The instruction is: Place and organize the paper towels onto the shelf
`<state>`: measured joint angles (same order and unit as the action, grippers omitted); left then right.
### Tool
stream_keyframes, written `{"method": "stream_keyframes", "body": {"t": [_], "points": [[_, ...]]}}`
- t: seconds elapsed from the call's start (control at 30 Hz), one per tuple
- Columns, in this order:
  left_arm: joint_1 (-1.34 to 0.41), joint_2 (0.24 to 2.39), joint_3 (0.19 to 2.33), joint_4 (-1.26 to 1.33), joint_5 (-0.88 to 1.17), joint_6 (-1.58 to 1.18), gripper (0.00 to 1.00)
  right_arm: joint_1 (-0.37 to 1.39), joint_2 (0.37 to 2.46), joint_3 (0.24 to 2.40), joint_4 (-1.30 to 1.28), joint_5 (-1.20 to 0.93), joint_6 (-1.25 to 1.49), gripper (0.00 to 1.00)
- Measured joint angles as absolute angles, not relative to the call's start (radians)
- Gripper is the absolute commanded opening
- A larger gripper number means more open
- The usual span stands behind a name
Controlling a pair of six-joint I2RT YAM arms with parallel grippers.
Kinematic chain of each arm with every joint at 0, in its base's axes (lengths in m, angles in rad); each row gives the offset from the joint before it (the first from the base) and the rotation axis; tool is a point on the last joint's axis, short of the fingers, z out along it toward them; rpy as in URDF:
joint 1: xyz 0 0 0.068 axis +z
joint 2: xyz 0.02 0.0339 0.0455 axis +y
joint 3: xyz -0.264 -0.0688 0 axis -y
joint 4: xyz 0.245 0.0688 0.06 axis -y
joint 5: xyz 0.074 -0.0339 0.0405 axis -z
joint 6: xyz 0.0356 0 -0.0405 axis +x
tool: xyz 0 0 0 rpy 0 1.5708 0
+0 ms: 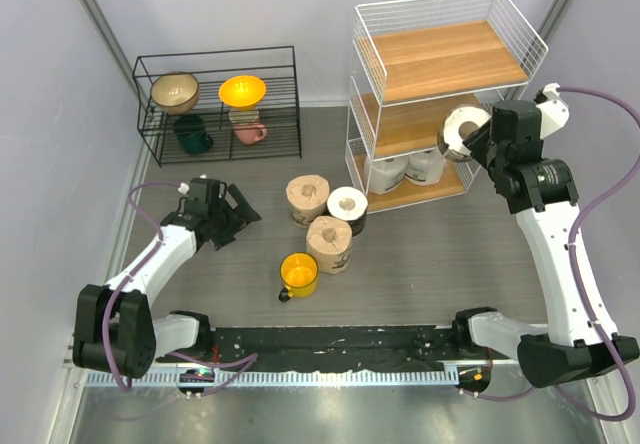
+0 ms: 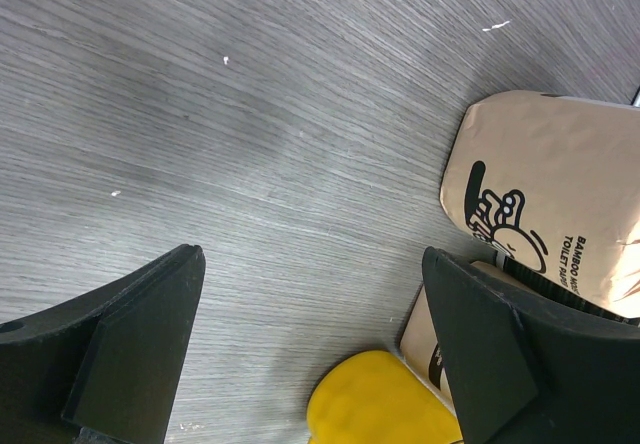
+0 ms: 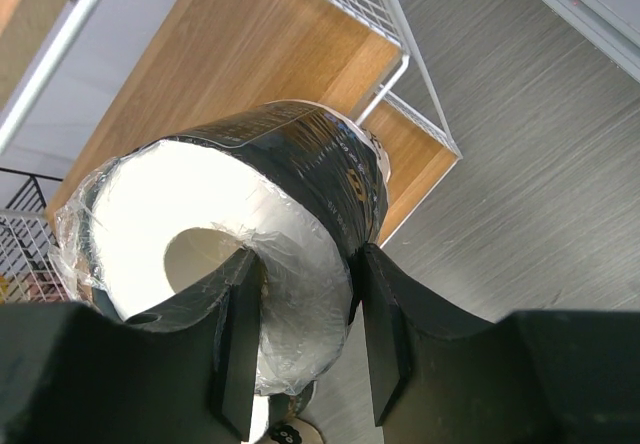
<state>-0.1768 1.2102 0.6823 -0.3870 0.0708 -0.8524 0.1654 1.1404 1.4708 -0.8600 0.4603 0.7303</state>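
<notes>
Paper towel roll [image 1: 462, 127] sits pinched in my right gripper [image 1: 480, 144] beside the shelf [image 1: 437, 59], right of frame; my left gripper [image 1: 238, 214] hangs wide open at centre left.

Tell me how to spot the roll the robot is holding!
Find the tall white wire shelf on the right. Halfway up it, the right gripper pinches a white roll in dark wrap. It is the only roll held by a gripper.
</notes>
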Motion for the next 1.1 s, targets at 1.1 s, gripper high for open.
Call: {"method": "stream_keyframes", "body": {"t": [1.1], "points": [[-0.177, 1.222, 0.682, -0.386, 0.071, -0.852, 0.95, -0.057, 1.372, 1.647, -0.757, 0.143, 0.710, 0.36]]}}
